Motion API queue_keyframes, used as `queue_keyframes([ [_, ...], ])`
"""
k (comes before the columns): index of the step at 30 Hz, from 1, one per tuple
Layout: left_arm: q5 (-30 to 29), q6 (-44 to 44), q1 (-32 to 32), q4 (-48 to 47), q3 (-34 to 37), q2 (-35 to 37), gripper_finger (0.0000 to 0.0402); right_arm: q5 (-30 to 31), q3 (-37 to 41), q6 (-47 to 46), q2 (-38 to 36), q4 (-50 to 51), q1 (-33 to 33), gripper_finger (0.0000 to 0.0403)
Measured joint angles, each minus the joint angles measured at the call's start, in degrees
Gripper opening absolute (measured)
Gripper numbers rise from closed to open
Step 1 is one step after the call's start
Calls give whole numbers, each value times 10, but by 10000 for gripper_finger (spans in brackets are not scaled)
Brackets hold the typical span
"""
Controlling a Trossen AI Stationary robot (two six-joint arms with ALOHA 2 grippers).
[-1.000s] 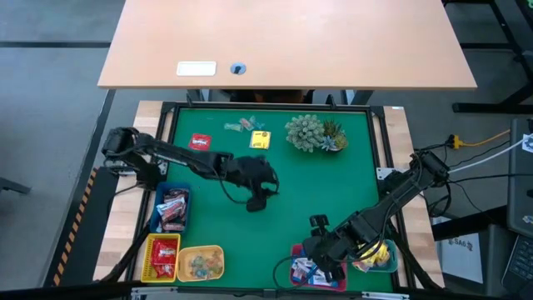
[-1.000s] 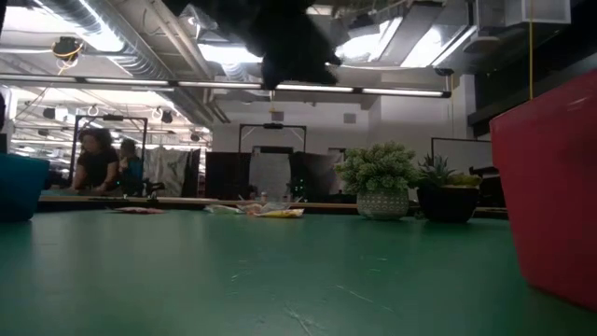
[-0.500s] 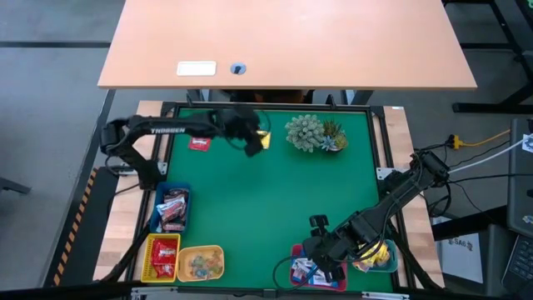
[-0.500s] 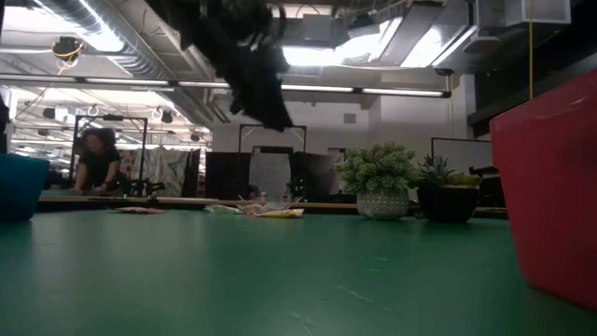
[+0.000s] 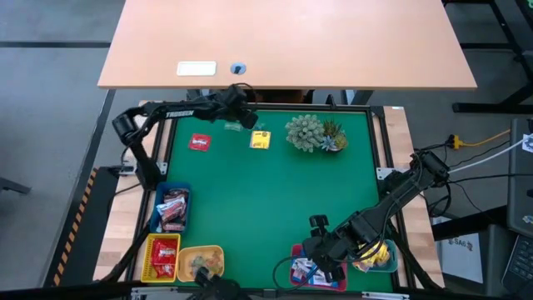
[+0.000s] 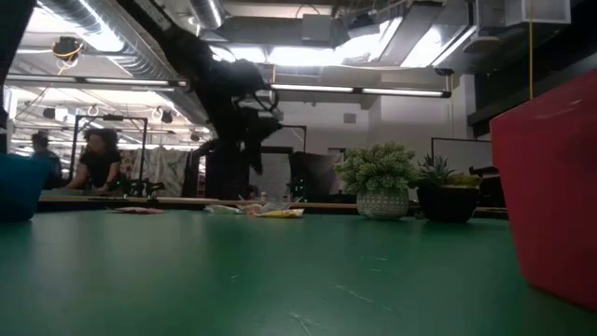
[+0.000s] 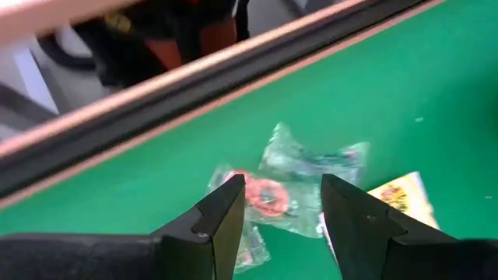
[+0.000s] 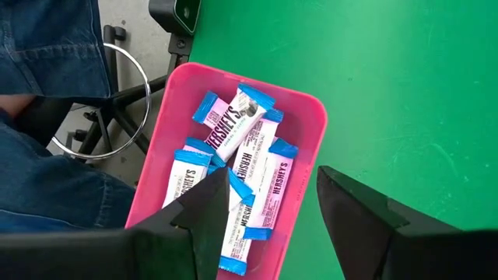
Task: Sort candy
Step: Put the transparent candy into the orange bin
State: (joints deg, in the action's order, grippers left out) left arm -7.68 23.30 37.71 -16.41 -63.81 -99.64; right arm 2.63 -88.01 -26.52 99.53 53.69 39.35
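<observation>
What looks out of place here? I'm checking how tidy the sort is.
Nothing is spilled or damaged. Three things remain unsorted at the mat's far edge: a red candy, a yellow candy, and a cluster of clear-wrapped candies under the left gripper, jaws open. The pink tray holds only blue-and-white bars.

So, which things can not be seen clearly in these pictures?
- High view: the clear-wrapped candies at the far edge are covered by the left gripper.
- High view: the pink plastic tray is mostly hidden under the right gripper.
- Low view: the red tray wall is cut by the right edge.
- Low view: the wrappers far away are too small to identify.
</observation>
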Motion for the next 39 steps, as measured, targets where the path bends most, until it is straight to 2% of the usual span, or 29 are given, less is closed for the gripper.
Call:
queue_keyframes([
  [5, 26, 35, 11, -1, 0, -46, 156, 0, 0, 0, 0, 0, 0, 195],
  [13, 24, 36, 9, 8, 0, -88, 153, 0, 0, 0, 0, 0, 0, 195],
  [32, 11, 35, 9, 5, 0, -95, 153, 0, 0, 0, 0, 0, 0, 195],
  [39, 12, 1, 9, -3, 0, -95, 153, 0, 0, 0, 0, 0, 0, 195],
])
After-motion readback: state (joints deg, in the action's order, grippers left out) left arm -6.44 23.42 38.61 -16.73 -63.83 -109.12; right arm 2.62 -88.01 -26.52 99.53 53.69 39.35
